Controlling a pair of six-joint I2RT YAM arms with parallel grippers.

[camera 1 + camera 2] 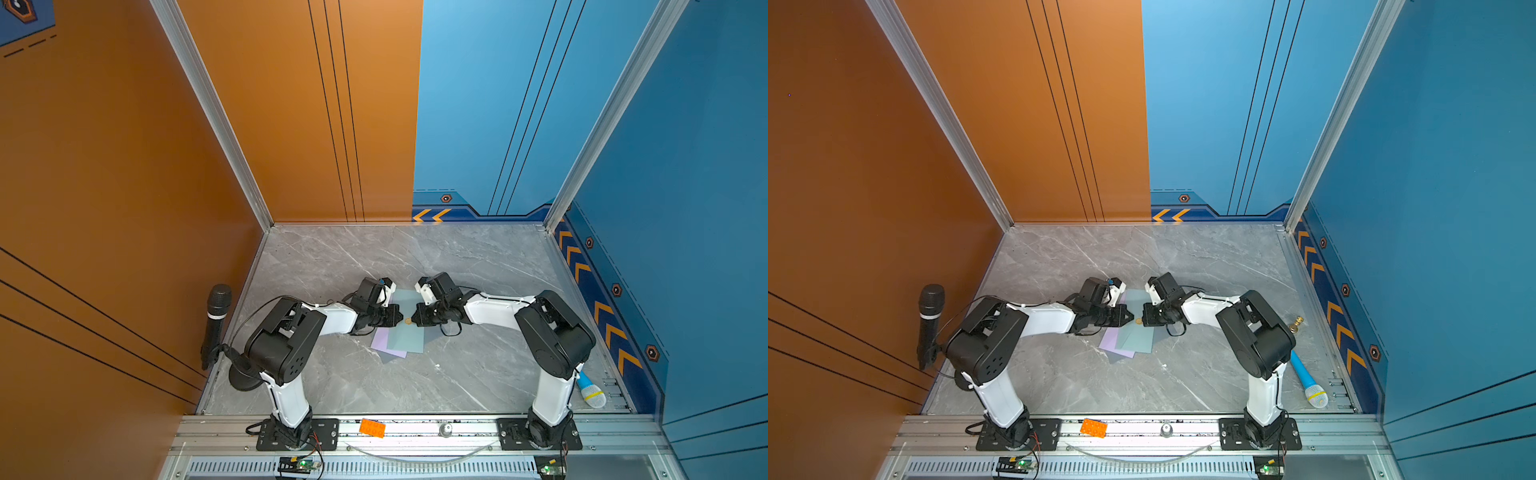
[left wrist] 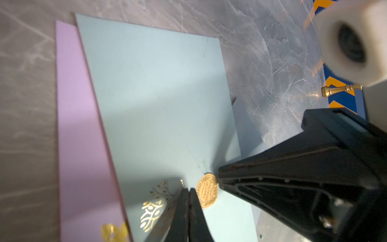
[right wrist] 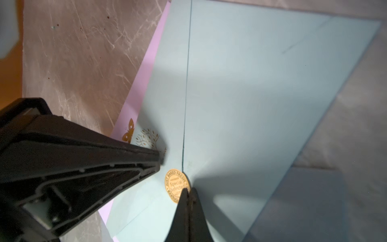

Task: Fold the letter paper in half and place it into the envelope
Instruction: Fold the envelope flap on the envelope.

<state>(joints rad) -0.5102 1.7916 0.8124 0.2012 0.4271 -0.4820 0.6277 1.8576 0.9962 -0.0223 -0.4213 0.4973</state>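
Envelope [image 1: 409, 343], pale blue, lies mid-desk [image 1: 332, 257] in both top views, covering most of the lilac paper [image 1: 382, 345], which pokes out left and near. The left pincer [image 1: 400, 318] and right pincer [image 1: 417, 320] flank its gold seal [image 1: 408, 321].

Left wrist view: left pincer [image 2: 188, 209] closed, empty, tip just beside the seal [image 2: 207, 190].

Right wrist view: right pincer [image 3: 188, 201] closed too, tip on the seal's rim, probably pinning it or picking the seal loose.
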